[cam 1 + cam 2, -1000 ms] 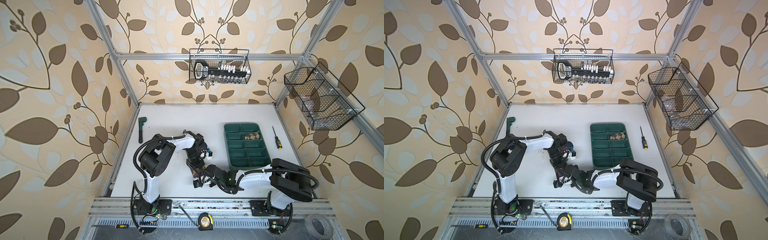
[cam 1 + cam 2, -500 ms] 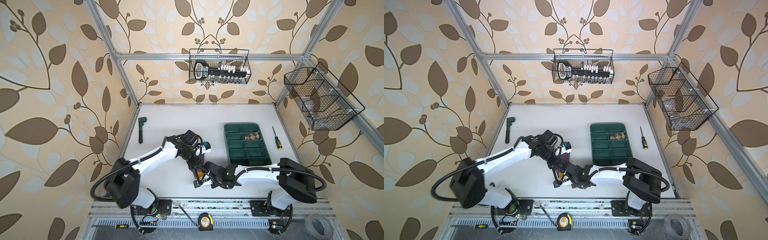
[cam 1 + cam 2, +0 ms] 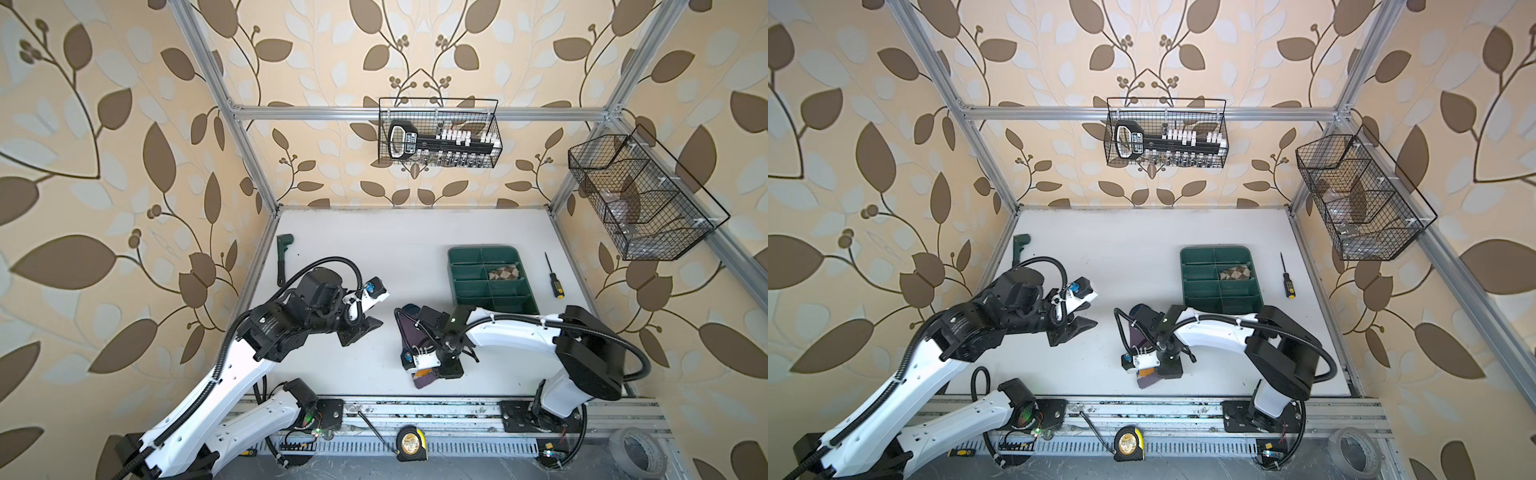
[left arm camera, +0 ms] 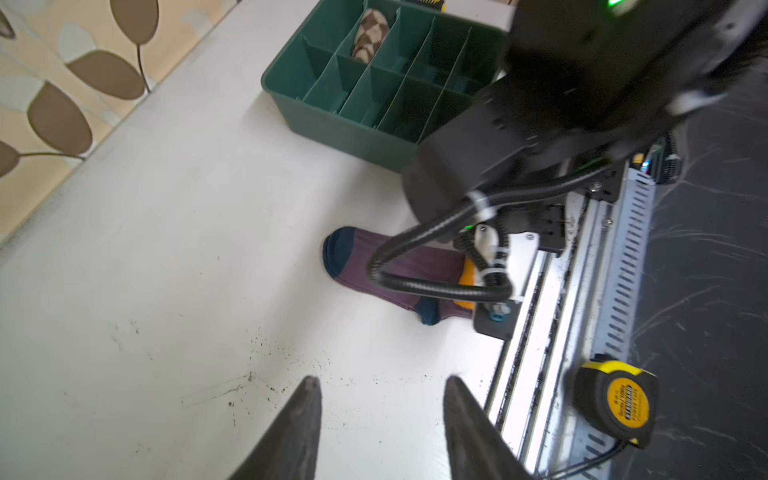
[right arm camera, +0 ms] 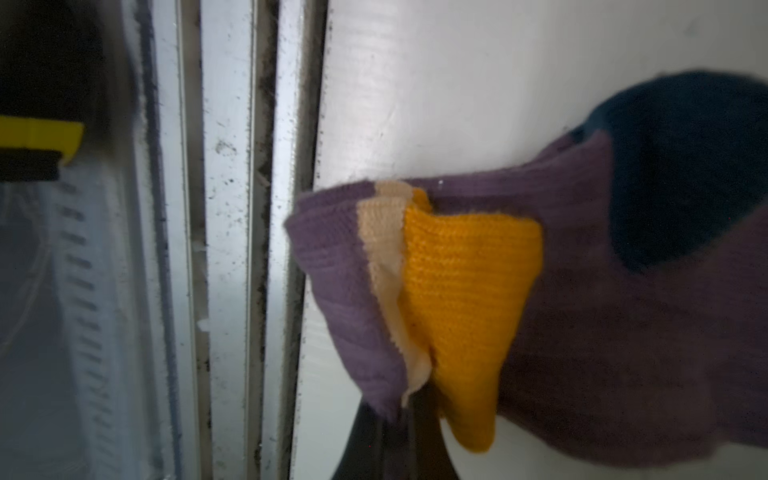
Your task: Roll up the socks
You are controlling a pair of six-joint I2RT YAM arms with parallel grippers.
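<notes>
The purple sock lies flat near the table's front edge, navy toe pointing away from the rail. My right gripper is shut on its yellow cuff, which is folded and lifted off the table. My left gripper hangs open and empty over bare table, well to the left of the sock. The argyle sock sits rolled in a compartment of the green tray.
A screwdriver lies right of the tray and a green wrench by the left wall. On the front rail sit a tape measure and a tape roll. Wire baskets hang on the walls.
My left gripper has opened, let go at the sock and swung back to the left. The right gripper stays shut on the cuff near the front edge.
</notes>
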